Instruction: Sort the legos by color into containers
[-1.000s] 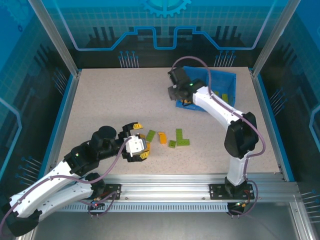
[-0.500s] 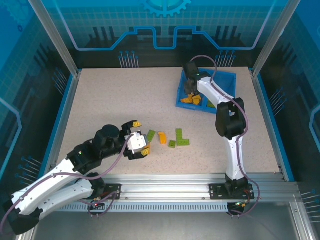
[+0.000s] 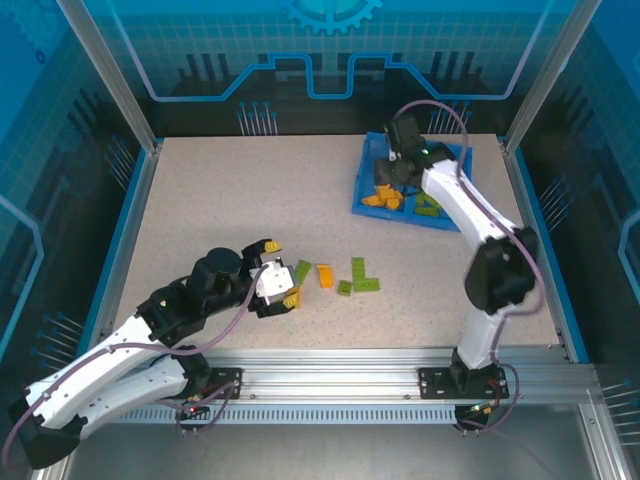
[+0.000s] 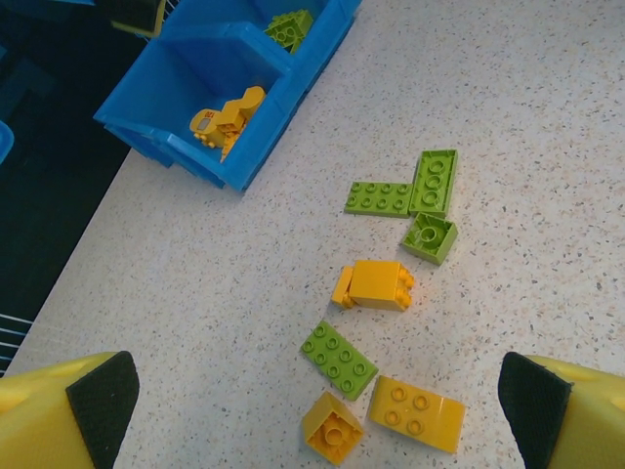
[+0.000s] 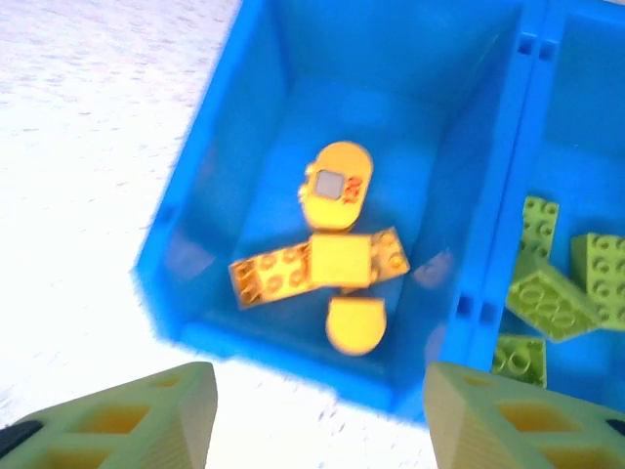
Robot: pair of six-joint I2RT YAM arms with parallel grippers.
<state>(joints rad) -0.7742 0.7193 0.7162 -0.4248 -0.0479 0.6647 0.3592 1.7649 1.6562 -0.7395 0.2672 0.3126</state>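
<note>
Glossy bright-blue plastic tray [image 4: 181, 151]; smooth, shiny orange plastic bricks [image 4: 381, 285] and olive-green plastic bricks [image 4: 337, 360]; matt, finely speckled beige surface [image 4: 215, 313].

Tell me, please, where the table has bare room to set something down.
The table is bare at its far left, between the side rail and the blue tray. It is crowded around the loose legos beside the left gripper.
</note>
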